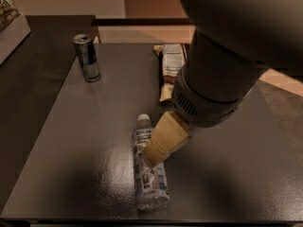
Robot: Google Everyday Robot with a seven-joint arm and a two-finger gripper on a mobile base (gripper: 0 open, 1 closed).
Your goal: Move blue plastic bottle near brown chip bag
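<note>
Dark table [71,141] | blue plastic bottle [150,186] lying flat | tool [164,140] over its upper half | grip: cannot tell

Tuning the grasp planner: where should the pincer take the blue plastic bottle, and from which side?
Mid-body, from straight above. The blue plastic bottle lies on its side on the table, cap toward the brown chip bag, so its long rounded flanks face sideways; close across those. The pincer hovers over the body just below the cap.
</note>
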